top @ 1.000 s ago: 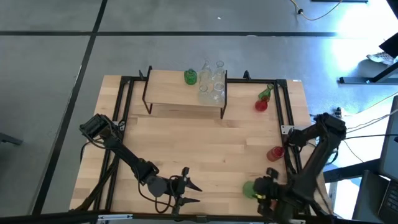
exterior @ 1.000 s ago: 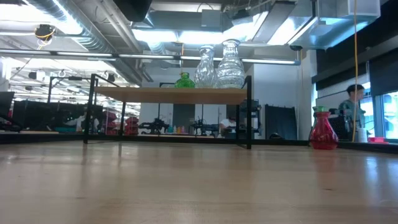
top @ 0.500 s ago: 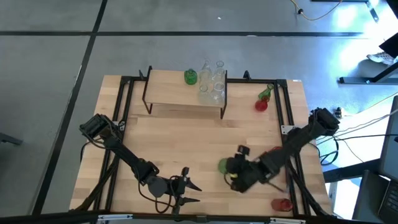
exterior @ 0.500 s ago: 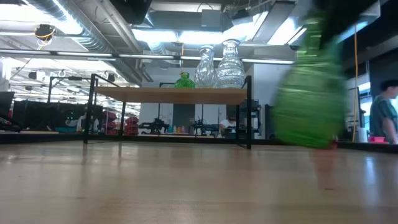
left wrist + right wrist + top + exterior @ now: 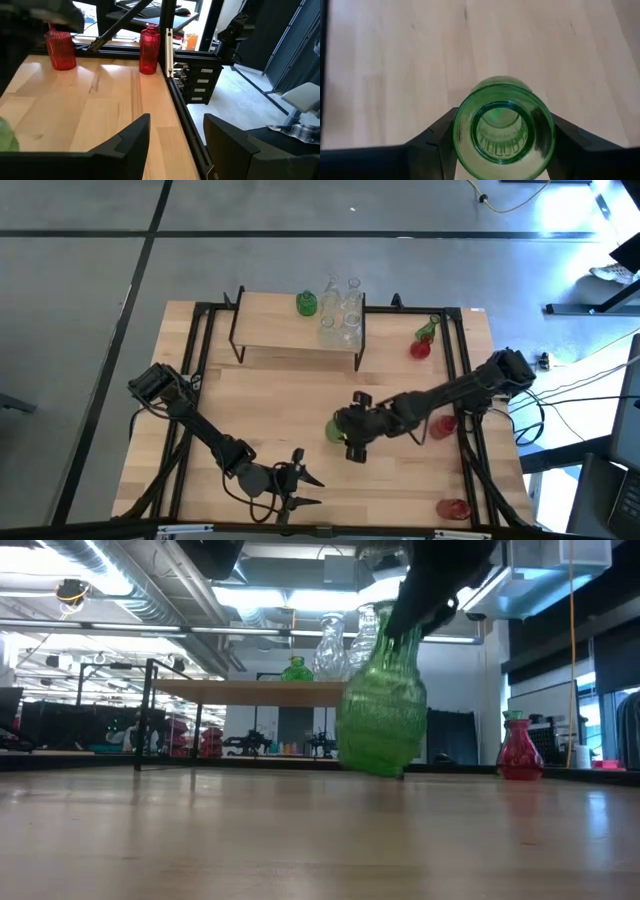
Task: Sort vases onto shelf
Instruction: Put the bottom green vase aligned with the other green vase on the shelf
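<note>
While right gripper (image 5: 347, 438) clamps green vase (image 5: 335, 430) | shelf (image 5: 270, 330) ahead: clear vases (image 5: 342, 315) | left gripper (image 5: 300, 480) spread

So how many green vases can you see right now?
3: one on the shelf beside the clear vases, one standing at the table's far right by a red vase, one gripped in the right claw mid-table. None seems hidden.

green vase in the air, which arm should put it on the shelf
Right. The right gripper already grips the green vase by its neck, mid-table in front of the shelf. The left gripper sits open and empty at the table's near edge.
</note>
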You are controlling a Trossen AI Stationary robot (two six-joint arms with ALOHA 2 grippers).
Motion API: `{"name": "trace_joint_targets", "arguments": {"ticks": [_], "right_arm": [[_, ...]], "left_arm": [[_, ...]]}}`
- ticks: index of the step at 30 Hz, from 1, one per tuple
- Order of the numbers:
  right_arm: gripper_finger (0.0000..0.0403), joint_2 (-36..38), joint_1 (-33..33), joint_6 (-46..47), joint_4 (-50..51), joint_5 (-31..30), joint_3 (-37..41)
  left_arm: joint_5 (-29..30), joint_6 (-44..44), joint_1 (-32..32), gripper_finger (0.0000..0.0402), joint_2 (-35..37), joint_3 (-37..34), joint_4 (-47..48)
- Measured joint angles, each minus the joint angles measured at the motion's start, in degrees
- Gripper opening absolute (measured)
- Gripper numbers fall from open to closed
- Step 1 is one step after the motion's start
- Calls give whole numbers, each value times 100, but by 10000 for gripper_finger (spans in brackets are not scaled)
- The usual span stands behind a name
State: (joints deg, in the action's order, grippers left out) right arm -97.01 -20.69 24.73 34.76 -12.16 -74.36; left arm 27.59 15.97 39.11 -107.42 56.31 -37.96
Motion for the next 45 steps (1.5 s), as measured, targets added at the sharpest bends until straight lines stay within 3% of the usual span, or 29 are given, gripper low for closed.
{"name": "trace_joint_targets", "arguments": {"ticks": [16, 27, 32, 41, 45], "right_arm": [[216, -363, 199, -105, -255, 16, -12], [325, -372, 194, -295, -274, -310, -30], [359, -257, 153, -423, 485, 255, -633], [371, 660, -573, 299, 2032, -1100, -716], [371, 991, -999, 808, 2163, -1458, -375]], "left_arm": [[40, 37, 0, 178, 0, 0, 141], [39, 37, 0, 178, 0, 0, 146], [39, 44, 0, 178, 0, 0, 144], [-35, 190, 2, 178, 0, 0, 126], [-16, 197, -104, 179, 0, 0, 114]]}}
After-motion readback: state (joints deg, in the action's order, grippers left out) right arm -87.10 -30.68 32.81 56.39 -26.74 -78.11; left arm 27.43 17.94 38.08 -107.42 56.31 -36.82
